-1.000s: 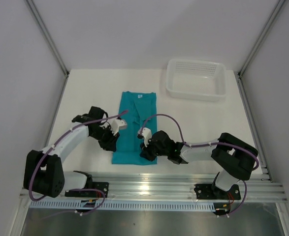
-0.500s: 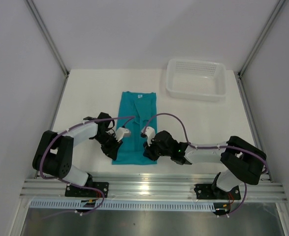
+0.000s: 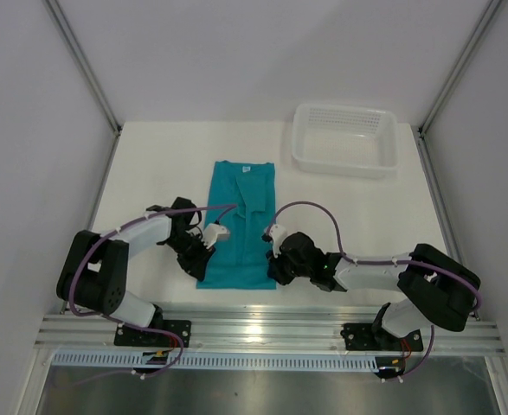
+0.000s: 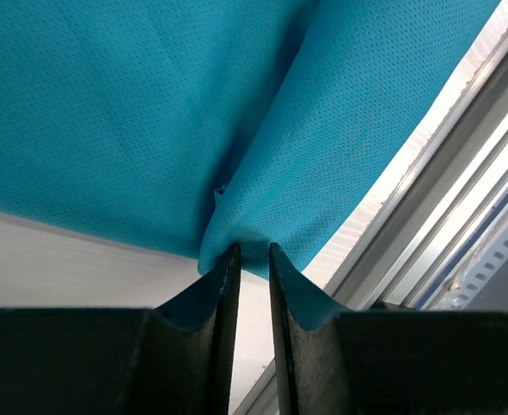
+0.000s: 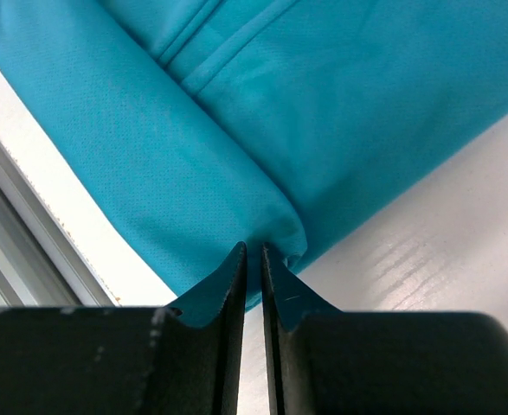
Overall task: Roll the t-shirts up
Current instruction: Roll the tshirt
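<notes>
Teal t-shirt point(image 3: 241, 220) lies on the counter point(image 3: 150, 164), folded into a narrow strip. It sits left of the basket point(image 3: 340, 166) and closer to me than it. Collar end faces the basket's end of the counter; hem end is the one far from it.

Left jaws are still slightly open at the hem corner farther from the basket; the wrist view shows fabric drawn to a point between the tips. Right jaws are closed on the hem corner nearer the basket, with cloth doubled over just ahead of the tips. Can't tell from that view whether they hold both layers or only the top one.

I read this as the start of the roll: one corner each, so the hem turns over evenly and the roll stays square.

Edges: the hem end sits close to the rail point(image 3: 271, 328), so there's no room to pull away from the basket. Open room is up the strip, toward the basket's end. Left arm point(image 3: 141, 232) and right arm point(image 3: 366, 272) lie low and splayed outward, not crossing. Main risk, I'd say: uneven travel skews the roll.
</notes>
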